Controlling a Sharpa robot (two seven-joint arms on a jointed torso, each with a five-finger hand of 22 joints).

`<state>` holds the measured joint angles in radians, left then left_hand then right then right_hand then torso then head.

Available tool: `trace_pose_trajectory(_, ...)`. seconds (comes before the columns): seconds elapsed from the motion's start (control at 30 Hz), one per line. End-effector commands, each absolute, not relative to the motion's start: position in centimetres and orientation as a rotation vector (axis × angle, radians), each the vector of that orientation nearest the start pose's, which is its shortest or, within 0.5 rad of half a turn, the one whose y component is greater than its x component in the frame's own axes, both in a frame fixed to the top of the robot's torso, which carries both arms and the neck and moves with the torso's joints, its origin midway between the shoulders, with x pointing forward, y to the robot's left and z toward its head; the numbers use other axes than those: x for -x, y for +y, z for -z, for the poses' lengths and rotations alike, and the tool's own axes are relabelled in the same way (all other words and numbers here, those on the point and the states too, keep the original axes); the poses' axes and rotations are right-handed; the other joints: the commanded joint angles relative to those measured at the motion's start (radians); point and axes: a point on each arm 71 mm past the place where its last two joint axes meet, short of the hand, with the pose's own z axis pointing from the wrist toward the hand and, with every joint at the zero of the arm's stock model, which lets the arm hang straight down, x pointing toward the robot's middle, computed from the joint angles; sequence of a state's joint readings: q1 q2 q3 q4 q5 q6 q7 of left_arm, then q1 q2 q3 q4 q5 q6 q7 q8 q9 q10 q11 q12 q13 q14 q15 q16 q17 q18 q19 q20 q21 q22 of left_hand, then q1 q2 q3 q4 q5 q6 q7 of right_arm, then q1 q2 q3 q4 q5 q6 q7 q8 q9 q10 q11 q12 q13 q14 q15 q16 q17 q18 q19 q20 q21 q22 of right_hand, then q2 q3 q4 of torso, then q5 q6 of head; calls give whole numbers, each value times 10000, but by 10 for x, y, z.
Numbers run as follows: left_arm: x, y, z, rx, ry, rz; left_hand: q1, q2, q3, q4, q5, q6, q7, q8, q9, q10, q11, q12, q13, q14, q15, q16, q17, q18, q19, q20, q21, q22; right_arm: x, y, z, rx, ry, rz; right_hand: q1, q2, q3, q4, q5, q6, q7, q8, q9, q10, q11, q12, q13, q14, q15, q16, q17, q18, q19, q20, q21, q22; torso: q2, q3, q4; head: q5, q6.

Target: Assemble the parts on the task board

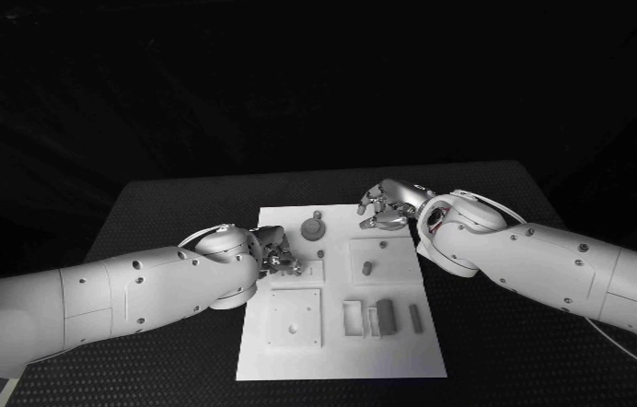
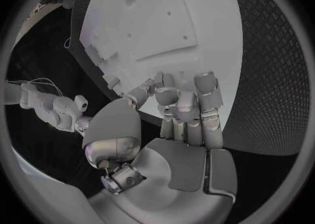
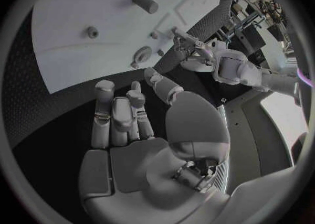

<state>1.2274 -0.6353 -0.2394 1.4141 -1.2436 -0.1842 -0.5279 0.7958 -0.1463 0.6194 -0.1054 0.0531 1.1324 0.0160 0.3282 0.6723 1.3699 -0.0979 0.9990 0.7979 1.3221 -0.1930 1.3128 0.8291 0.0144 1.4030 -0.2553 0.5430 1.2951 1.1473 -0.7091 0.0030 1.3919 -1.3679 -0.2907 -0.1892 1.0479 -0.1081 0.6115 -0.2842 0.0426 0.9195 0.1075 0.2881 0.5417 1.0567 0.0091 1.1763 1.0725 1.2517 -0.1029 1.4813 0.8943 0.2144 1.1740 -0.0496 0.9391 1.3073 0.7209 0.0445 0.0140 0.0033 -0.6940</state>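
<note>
The white task board (image 1: 399, 352) lies in the middle of the table. On it are a round grey part (image 1: 313, 230), a short peg (image 1: 366, 265), upright grey blocks (image 1: 385, 315) and a square plate with a hole (image 1: 295, 318). My left hand (image 1: 275, 250) hovers at the board's left edge, its fingers curled in; in the left wrist view my left hand (image 2: 177, 108) has no part showing between them, with the board (image 2: 151, 19) beyond. My right hand (image 1: 385, 206) sits at the board's far right corner, and my right hand (image 3: 125, 119) has its fingers curled with nothing in them.
The black table (image 1: 173, 214) surrounds the board on all sides. The right wrist view shows a grey cylinder (image 3: 146, 2), a small gear (image 3: 141, 54) and a ring (image 3: 92, 32) on the board (image 3: 79, 9), with my left hand (image 3: 187, 43) beyond them.
</note>
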Motion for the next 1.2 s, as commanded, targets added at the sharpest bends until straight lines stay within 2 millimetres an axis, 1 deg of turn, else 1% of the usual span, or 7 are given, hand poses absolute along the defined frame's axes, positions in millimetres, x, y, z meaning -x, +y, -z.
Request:
trace_pose_trajectory(0.03,-477,155,269,423,21216,3099,-42,-123,3,125,-47,-24,34,-52,23,-50,36,44,-18,-9,-69,60,-19,90,67,29,-40,19,-506,-174,209,-37,17621,-6409,-69,-52,23,4,62,185,127,-48,-12,-72,-14,69,-16,-57,20,-69,-16,474,45,-8,-56,92,-4,5,3,-4,2)
trace_pose_trajectory(0.3,-477,154,269,436,21205,3138,-68,-131,22,226,-47,-24,31,-53,41,-53,32,60,-34,-17,-74,81,-40,96,74,24,-47,27,-506,-174,209,-39,17623,-6405,-74,-52,23,5,62,187,127,-48,-12,-73,-14,72,-22,-57,19,-70,-18,474,46,-8,-58,92,-5,5,1,-3,24)
trace_pose_trajectory(0.43,-477,154,269,429,21211,3195,-9,-36,41,225,-46,-15,25,-47,58,-48,26,78,-44,-17,-77,107,-51,99,83,21,-44,41,-506,-174,209,-38,17625,-6405,-75,-50,25,5,62,188,126,-49,-12,-73,-15,74,-26,-56,19,-71,-18,474,47,-8,-59,92,-2,6,-3,1,20)
trace_pose_trajectory(0.6,-476,153,269,464,21233,3253,218,322,67,49,-45,-1,18,-37,95,-38,20,110,-72,-26,-80,161,-75,91,84,32,-35,82,-506,-174,209,-43,17627,-6397,-76,-48,26,5,62,189,126,-49,-11,-73,-15,77,-30,-56,18,-71,-19,474,48,-8,-60,92,-6,3,1,7,18)
trace_pose_trajectory(0.87,-477,153,269,590,21230,3372,464,1377,63,-441,-22,269,-44,59,169,-74,-37,174,-133,-68,-116,247,-166,58,31,84,-35,175,-506,-175,209,-44,17642,-6391,-75,-42,31,3,63,190,125,-50,-11,-73,-16,81,-35,-55,17,-71,-19,474,49,-9,-62,92,-6,2,1,-5,23)
trace_pose_trajectory(1.0,-476,153,269,697,21266,3457,412,1674,62,-606,-22,297,-50,24,158,-100,-40,204,-156,-91,-122,280,-222,54,14,99,-46,207,-506,-175,209,-41,17663,-6383,-72,-39,34,0,63,192,124,-50,-11,-74,-17,83,-38,-54,17,-71,-20,474,50,-10,-63,92,-5,0,7,-9,23)
trace_pose_trajectory(1.2,-477,153,269,831,21247,3536,287,1895,85,-646,-17,334,-53,-5,147,-108,-43,232,-182,-101,-121,321,-270,52,12,114,-56,231,-506,-175,210,-40,17674,-6377,-70,-36,36,-2,62,194,123,-50,-10,-74,-18,87,-43,-53,16,-71,-20,474,51,-10,-64,92,-7,6,0,-6,29)
